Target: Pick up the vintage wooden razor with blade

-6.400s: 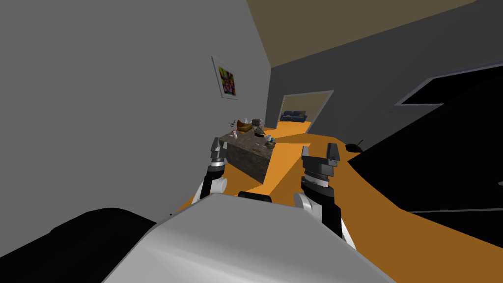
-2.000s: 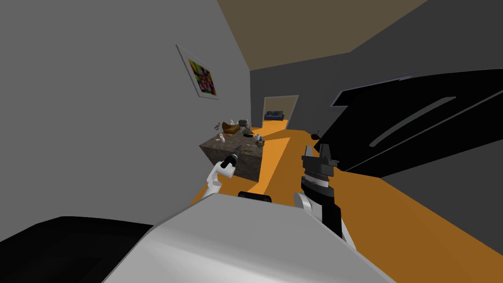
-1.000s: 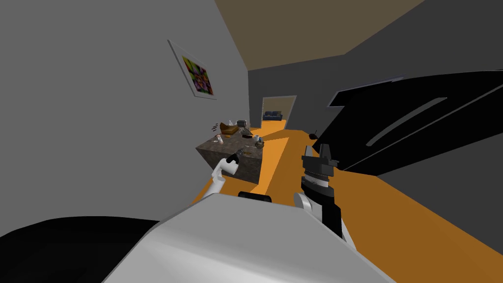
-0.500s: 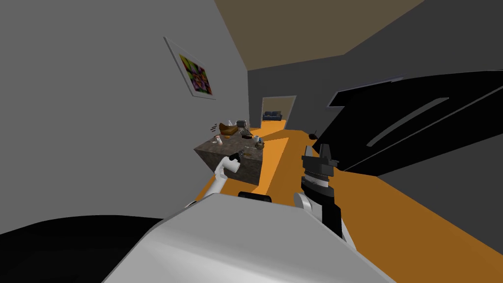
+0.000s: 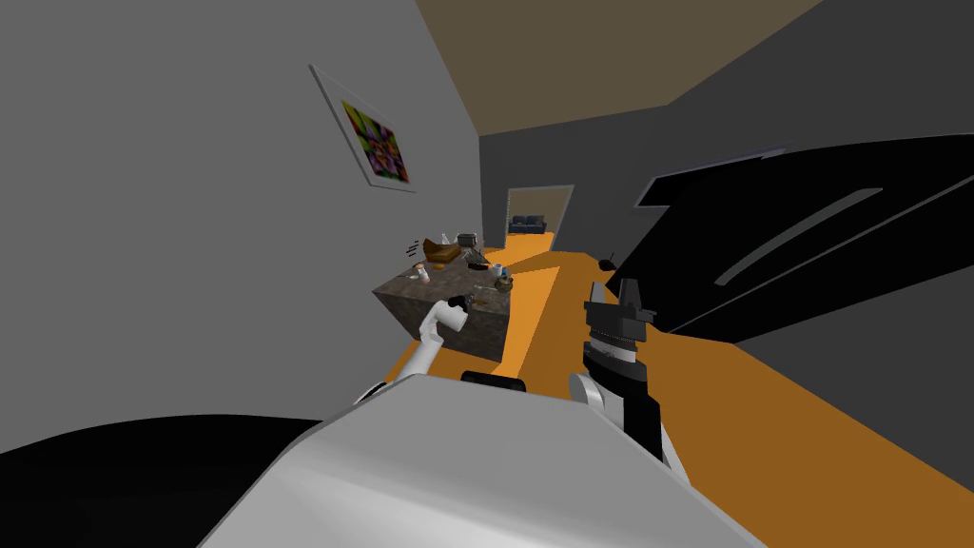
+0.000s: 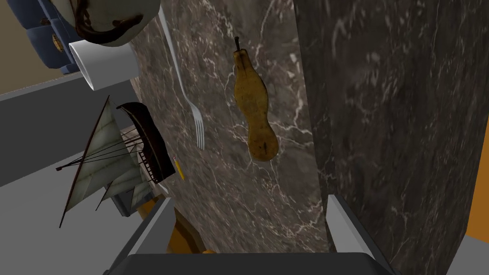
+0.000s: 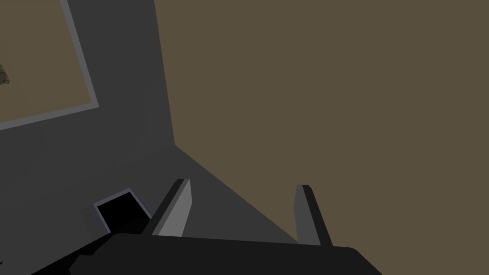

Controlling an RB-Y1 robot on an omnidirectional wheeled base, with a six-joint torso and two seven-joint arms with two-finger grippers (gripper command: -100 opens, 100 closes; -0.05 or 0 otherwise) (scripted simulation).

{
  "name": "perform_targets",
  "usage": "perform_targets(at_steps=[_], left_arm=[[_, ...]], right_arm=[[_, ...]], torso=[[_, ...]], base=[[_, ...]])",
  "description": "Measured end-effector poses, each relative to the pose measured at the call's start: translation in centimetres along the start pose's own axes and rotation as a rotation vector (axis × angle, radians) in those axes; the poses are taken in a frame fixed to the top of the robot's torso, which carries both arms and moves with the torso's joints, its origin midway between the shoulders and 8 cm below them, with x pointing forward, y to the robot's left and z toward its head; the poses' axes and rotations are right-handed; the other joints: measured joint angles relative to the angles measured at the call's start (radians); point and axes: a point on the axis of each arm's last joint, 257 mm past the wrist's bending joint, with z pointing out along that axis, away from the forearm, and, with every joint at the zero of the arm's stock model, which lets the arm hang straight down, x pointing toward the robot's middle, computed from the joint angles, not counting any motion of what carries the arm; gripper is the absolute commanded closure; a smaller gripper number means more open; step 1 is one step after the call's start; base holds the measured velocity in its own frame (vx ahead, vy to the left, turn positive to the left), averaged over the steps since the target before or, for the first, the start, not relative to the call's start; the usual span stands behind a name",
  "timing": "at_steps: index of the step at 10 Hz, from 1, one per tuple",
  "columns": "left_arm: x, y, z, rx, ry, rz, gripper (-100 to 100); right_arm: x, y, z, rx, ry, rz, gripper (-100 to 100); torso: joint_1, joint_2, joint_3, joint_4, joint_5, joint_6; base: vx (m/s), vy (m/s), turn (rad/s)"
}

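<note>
A dark marble block table (image 5: 485, 328) stands against the grey wall ahead of me. My left gripper (image 5: 459, 302) reaches over its near corner, and in the left wrist view that gripper (image 6: 250, 224) is open above the marble top (image 6: 224, 191). Beyond the fingers lies a flat brown pear-shaped thing (image 6: 253, 110) with a thin dark stem. An orange-brown thing (image 6: 184, 236) is half hidden behind one finger. I cannot tell which item is the razor. My right gripper (image 5: 618, 300) is held up to the right, open (image 7: 241, 215) and empty.
On the marble top also lie a silver fork (image 6: 188, 102), a pencil (image 6: 178, 167), a model sailing ship (image 6: 119, 162), a white cup (image 6: 105, 62) and a bag (image 6: 110, 14). Orange floor (image 5: 571, 314) runs to a doorway (image 5: 533, 219). A black area (image 5: 808, 228) lies on the right.
I have moved closer to the table over the frames. My left arm has stretched forward from beside my chest to the table's near corner. The right arm has stayed put.
</note>
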Motion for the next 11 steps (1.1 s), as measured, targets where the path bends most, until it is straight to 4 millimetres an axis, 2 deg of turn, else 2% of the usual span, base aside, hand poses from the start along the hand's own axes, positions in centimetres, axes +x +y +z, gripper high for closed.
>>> perform_targets(at_steps=[11], left_arm=[[3.5,4.2,0.2,-0.278,0.047,0.014,-100]], right_arm=[[0.0,0.0,0.0,0.000,0.000,0.000,0]], torso=[[0.000,0.000,0.000,0.000,0.000,0.000]], base=[[0.074,0.018,0.008]])
